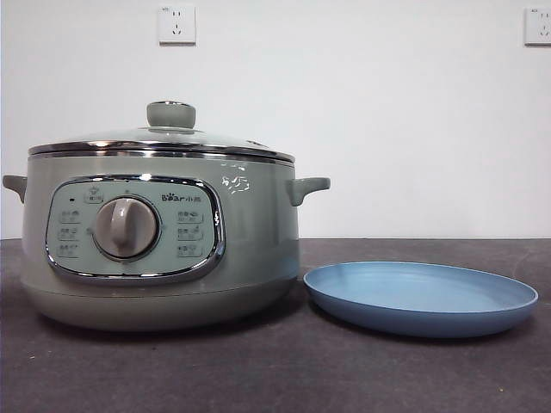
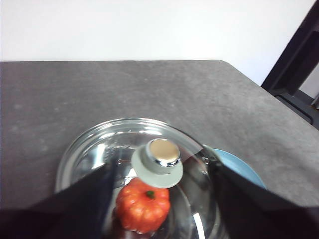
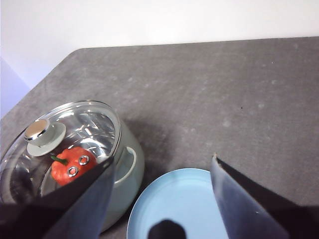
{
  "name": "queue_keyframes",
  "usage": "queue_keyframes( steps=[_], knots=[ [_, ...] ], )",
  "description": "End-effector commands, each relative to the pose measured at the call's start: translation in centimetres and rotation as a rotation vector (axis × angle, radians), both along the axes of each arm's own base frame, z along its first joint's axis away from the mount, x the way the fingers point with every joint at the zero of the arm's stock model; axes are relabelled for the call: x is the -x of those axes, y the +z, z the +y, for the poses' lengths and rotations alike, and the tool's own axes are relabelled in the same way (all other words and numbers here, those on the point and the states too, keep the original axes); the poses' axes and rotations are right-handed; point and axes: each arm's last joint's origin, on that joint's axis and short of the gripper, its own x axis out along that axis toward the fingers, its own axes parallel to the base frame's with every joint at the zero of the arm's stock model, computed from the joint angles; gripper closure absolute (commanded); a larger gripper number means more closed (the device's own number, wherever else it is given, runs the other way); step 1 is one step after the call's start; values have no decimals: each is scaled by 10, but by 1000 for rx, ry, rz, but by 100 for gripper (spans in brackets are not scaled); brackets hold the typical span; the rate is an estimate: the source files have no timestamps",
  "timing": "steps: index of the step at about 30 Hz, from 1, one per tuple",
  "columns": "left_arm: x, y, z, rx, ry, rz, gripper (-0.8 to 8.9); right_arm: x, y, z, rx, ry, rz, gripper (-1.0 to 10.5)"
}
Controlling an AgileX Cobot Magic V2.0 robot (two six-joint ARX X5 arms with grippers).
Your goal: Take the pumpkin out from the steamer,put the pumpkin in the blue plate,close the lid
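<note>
Two grippers are hovering above the table, and neither is showing in the front view. The left gripper (image 2: 162,209) is hanging over the lid (image 2: 134,169), its black jaws spread wide with the knob (image 2: 157,163) lying between them and touching neither; it is gripping nothing. The right gripper (image 3: 162,199) is hanging over the blue plate (image 3: 174,209), jaws likewise spread apart and carrying nothing.

The steamer (image 1: 159,232) is standing on the dark table (image 1: 275,370) with its control panel and round dial (image 1: 126,227) facing the front camera. The lid is sitting closed on the pot, chrome rim all around and the sage-green knob upright at its centre. Through the glass, the pumpkin (image 2: 143,208) is resting inside the steamer, its green stem pointing up; in the right wrist view it is appearing under the dome (image 3: 72,167), with bright reflections on the glass over it.

Taking the steamer as the centre of a clock seen from the front, the blue plate is lying at three o'clock, just beside the pot's base, flat on the table and holding nothing. Two wall sockets (image 1: 176,24) are showing on the white wall behind.
</note>
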Motion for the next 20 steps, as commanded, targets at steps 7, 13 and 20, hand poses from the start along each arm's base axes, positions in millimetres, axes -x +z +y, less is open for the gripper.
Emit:
queue_keyframes(
  steps=[7,13,20],
  knots=[
    [-33,12,-29,-60,-52,60,404,1,-3,-1,10,-3,34,626],
    [-61,12,-64,-186,-93,82,404,2,-4,-1,10,-3,50,626],
    [-90,-12,-99,-324,-90,127,404,2,-6,-1,9,-6,71,626]
  ],
)
